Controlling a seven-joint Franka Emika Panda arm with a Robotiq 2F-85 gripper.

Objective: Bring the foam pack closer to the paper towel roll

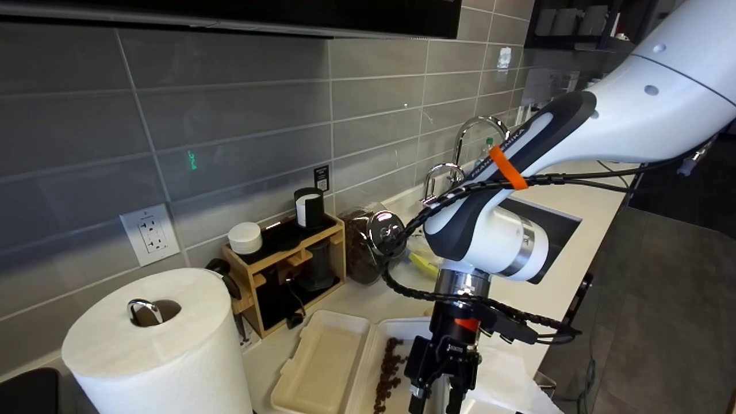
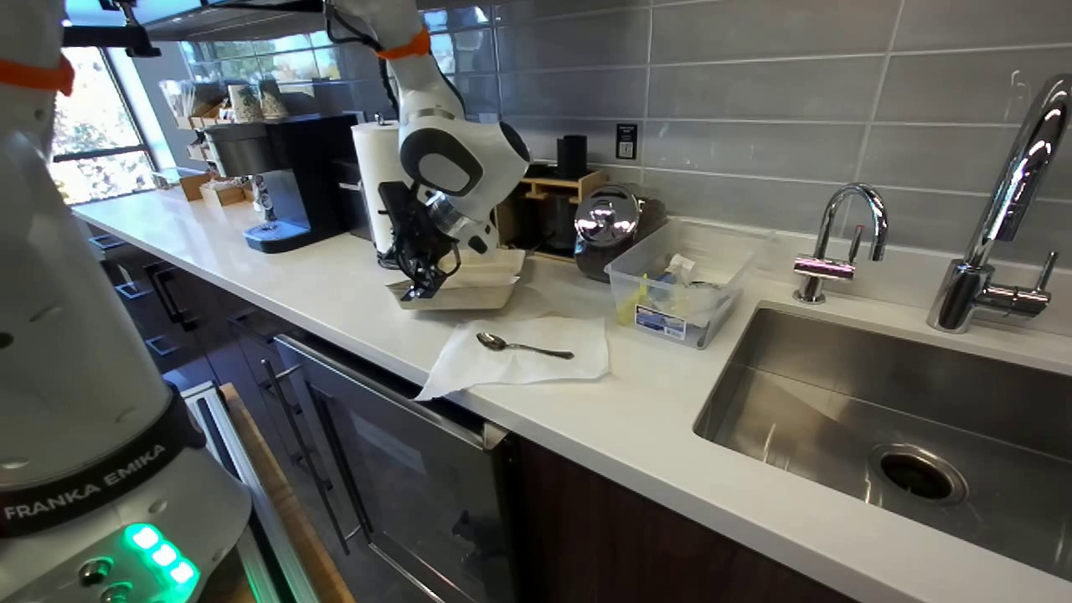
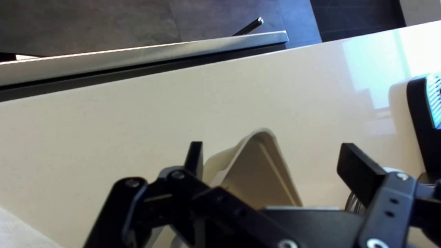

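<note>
The cream-beige foam pack (image 1: 328,362) lies open on the counter with dark brown bits in one half. It also shows in an exterior view (image 2: 473,295). The white paper towel roll (image 1: 172,374) stands upright beside it, with a gap between them; it also shows in an exterior view (image 2: 381,172). My gripper (image 1: 435,398) points down at the half with the bits. In the wrist view my gripper (image 3: 275,160) is open, with a corner of the foam pack (image 3: 258,172) between its fingers, nearer the left finger. Contact cannot be told.
A wooden organizer (image 1: 339,233) and a dark jar (image 1: 362,244) stand by the wall behind the pack. A clear tub (image 2: 662,306), a spoon (image 2: 536,348) on a white napkin (image 2: 469,360) and a sink (image 2: 754,335) also show. A coffee machine (image 2: 314,167) stands beyond the roll.
</note>
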